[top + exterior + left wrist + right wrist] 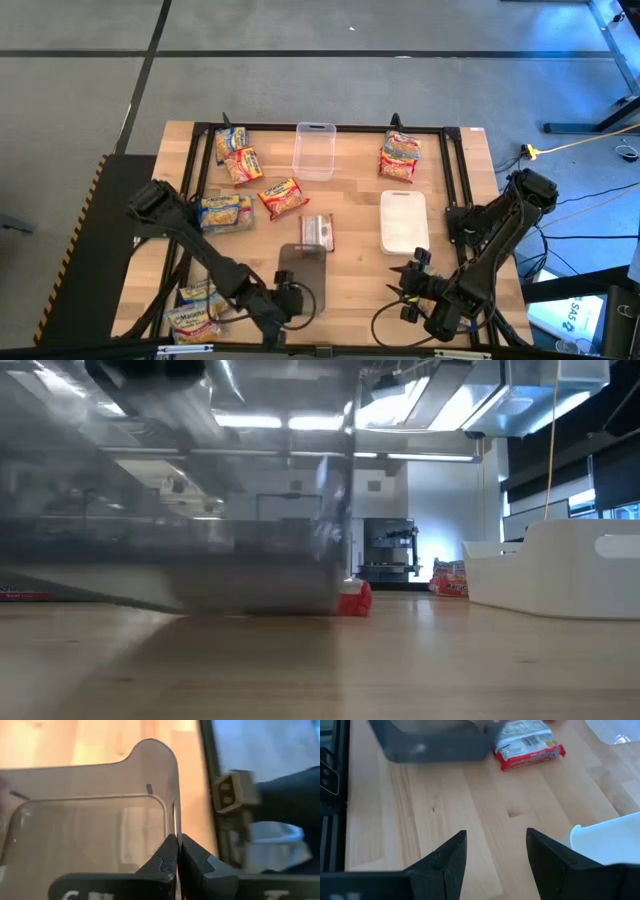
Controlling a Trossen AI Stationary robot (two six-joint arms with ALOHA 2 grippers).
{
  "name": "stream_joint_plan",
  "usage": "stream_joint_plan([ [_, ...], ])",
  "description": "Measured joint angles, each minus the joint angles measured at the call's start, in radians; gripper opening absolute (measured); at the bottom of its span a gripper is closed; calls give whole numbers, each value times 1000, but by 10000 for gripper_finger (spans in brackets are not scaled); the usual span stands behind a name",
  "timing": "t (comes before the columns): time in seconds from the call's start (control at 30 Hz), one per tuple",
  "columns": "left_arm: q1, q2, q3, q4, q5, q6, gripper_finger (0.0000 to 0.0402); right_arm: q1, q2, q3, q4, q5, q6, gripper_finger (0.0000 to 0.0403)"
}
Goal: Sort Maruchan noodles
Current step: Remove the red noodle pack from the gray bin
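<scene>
I am clamping my left end effector (177, 851) shut on the thin wall of a grey translucent container (302, 272), which is held tilted just above the near edge of the wooden surface (350, 215), its wall pinched between my two dark fingers (162, 862). My right end effector (496, 851) is hanging with its fingers apart and gripping nothing, well above bare wood near the front right, just beside a white container (403, 221). The Maruchan noodles are lying scattered: a red-edged packet (316, 232) is resting label-down right behind the grey container (it is the same one showing red in my right wrist view), a red packet (282, 197) is lying tilted near the middle, a blue-labelled one (226, 212) is to its left, and two more (237, 154) are overlapping toward the far left corner. Another packet pile (399, 157) is sitting at the far right, and a few packets (195, 312) are lying at the near left corner beside my left arm. A clear container (314, 150) is standing at the far middle.
</scene>
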Motion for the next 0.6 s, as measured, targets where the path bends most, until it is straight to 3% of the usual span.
stream_joint_plan([
  [0.3, 56, 64, 0, -1, -3, 78, 2, 0, 0, 0, 24, 13, -1, 177],
  [0.6, 60, 74, 0, -5, 5, 98, 63, -17, 17, 0, 53, 24, -4, 177],
])
